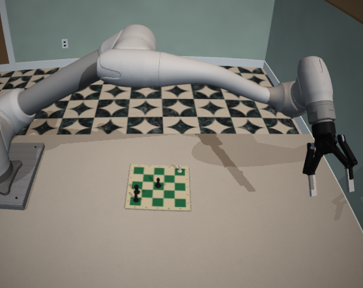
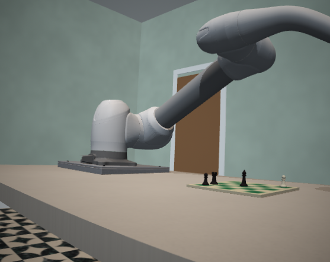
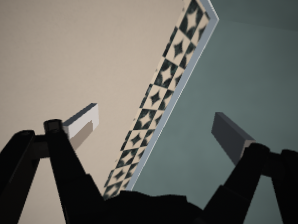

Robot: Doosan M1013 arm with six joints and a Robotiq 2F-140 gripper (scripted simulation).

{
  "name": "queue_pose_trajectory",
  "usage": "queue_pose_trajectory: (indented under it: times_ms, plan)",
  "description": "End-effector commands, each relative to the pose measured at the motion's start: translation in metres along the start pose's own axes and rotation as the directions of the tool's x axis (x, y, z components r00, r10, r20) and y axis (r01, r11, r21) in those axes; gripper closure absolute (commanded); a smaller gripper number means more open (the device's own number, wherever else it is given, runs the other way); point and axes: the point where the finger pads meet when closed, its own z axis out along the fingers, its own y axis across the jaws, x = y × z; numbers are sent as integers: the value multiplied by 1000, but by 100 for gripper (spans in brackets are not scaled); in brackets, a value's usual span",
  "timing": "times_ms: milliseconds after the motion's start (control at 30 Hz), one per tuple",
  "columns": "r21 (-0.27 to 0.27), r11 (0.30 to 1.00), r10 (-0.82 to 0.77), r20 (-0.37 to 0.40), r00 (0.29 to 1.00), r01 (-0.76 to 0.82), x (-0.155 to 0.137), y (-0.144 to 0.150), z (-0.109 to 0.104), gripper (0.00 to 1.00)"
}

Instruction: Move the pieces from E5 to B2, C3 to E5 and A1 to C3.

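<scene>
While the arm (image 1: 185,70) stretched far across the table (image 1: 87,247), its gripper (image 1: 332,187) hung out at three o'clock from the board (image 1: 129,205), well apart from it and right at the table's edge, fingers (image 1: 312,189) spread as wide as they go and holding nothing. From the wrist view the two pads (image 3: 82,122) stood far apart, one over the tan table top and the other over the wall side, with the strip of patterned floor (image 3: 150,117) running between them. On the green and cream board, every piece stood upright. A white pawn (image 1: 180,169) sat in the corner square at one o'clock. A tall black piece (image 1: 158,182) stood at the board's middle. Over at eight o'clock two more black pieces crowded close together near the left edge, a rook (image 1: 136,188) and just below it a black pawn (image 1: 136,197) in the corner square. The edge letters were too small to read, so I could not tell squares by name. At nine o'clock the arm's grey base plate (image 1: 35,153) lay on the table, well apart from the board.
</scene>
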Motion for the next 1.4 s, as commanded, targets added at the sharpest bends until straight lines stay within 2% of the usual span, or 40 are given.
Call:
queue_pose_trajectory:
  times_ms: [0,600,800,933,1033,1100,1167,1200,1233,1267,1300,1333,1367]
  plan:
    - [0,1000,0,0,1000,0,0,0,0,0]
    - [0,1000,0,-1,1000,0,0,0,0,0]
    - [18,1000,-10,-27,1000,11,-5,-3,1,0]
    - [55,998,-24,-79,997,28,-17,-13,2,0]
    - [105,993,-39,-150,988,55,-35,-27,4,0]
    - [105,993,-39,-150,988,55,-35,-27,4,0]
    - [149,985,-49,-219,974,83,-52,-41,6,0]
    - [149,985,-49,-219,974,83,-52,-41,6,0]
    - [176,979,-52,-264,963,101,-63,-50,7,0]
    - [176,979,-52,-264,963,101,-63,-50,7,0]
    - [203,972,-51,-312,949,119,-75,-59,7,0]
    - [203,972,-51,-312,949,119,-75,-59,7,0]
    - [233,962,-50,-366,929,144,-89,-70,8,0]
